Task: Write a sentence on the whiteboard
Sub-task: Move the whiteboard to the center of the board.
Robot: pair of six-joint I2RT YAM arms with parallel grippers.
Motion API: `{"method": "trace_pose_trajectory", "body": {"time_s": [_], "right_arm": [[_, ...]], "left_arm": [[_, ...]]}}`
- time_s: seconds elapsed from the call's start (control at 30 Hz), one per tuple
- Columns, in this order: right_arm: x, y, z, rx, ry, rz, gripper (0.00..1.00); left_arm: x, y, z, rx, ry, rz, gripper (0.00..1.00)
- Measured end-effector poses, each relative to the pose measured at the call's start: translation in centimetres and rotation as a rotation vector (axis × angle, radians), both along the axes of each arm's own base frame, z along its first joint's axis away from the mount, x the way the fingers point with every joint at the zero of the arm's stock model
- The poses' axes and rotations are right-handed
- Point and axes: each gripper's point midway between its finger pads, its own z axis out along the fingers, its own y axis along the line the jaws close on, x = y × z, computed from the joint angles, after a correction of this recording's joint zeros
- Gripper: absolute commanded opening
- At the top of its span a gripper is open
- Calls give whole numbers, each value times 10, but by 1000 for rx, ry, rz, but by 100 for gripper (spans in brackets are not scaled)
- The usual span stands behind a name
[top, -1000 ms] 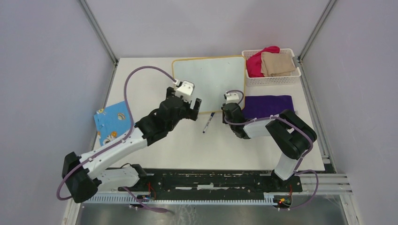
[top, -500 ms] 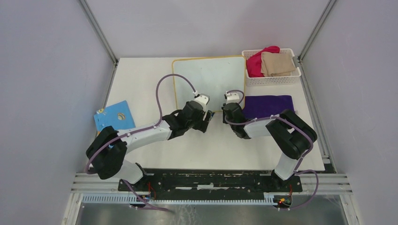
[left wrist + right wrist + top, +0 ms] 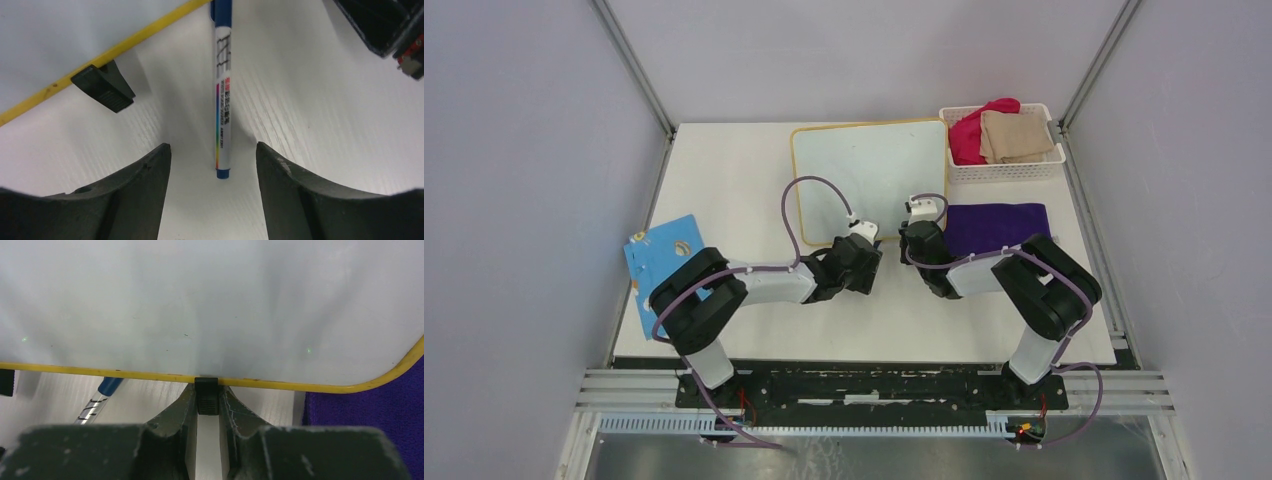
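Straddling the marker [image 3: 222, 90], the left tool [image 3: 214, 150] has its two fingers apart, one on each side of the barrel's near end, with bench showing in both gaps, so nothing is gripped yet. The pen runs straight away from that tool, its far blue end reaching the yellow rim of the whiteboard [image 3: 60, 35]. A spare black foot [image 3: 102, 87] sits ahead and to the tool's left. I'd judge the pen light and stiff, but round and slick, so it could roll or swivel under an uneven pinch. The best hold looks to be square across the printed middle of the barrel, leaving the writing end free. Off to the side, the right tool [image 3: 206, 401] is clamped on the board's other black foot [image 3: 206, 390] at the near rim, the board stretching away beyond it and a purple cloth [image 3: 370, 430] just to its right. That glossy board looks light enough to skid under writing pressure, so pinning it seems wise. Its face is blank, with no sentence on it yet.
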Motion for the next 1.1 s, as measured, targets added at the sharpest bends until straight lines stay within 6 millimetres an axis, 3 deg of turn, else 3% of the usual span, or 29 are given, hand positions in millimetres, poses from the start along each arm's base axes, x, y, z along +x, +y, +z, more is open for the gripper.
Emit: {"method": "trace_pose_trajectory", "body": {"time_s": [0.4,0.67,0.87,1.1], "right_arm": [[-2,-1,0,5,0,6,0],[-7,-4,0,4,2,12,0],[-11,-6,0,6,3,15,0],[-15,-8,0,9,2,17,0]], "left_arm": [[16,-13,-4,0,-28,20,47],[13,-16,-5,-12,-27,9,22],[-8,-16,-5,-19,-21,-23,9],[-56,-8,-6,2,-8,-95,2]]}}
